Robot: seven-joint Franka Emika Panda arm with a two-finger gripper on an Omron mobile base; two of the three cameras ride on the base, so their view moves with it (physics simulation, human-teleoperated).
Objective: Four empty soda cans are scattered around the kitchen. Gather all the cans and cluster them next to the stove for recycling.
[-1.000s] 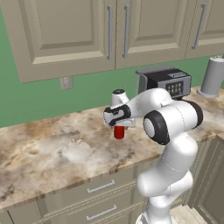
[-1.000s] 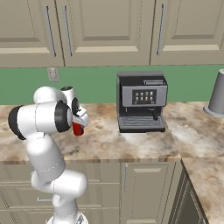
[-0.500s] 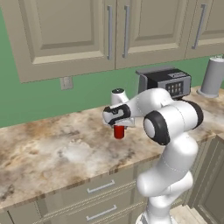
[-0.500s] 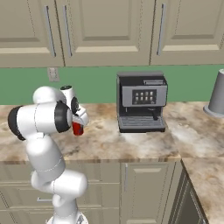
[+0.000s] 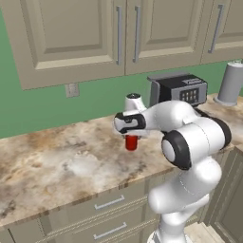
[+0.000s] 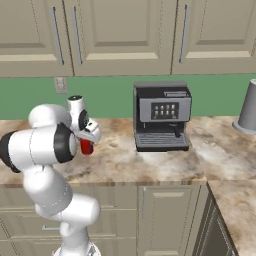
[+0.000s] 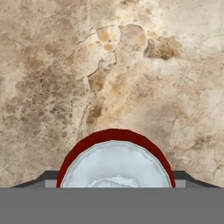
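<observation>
A small red soda can (image 5: 131,142) with a silver top is held upright above the marbled worktop (image 5: 57,166), at about nine o'clock from the coffee machine (image 6: 162,116). The gripper (image 7: 114,181) is grasping it from above, its fingers (image 7: 47,178) pressing at either side of the rim.

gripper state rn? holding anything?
Gripper: closed on the red soda can, fingers on either side of it, above the stone counter.
</observation>
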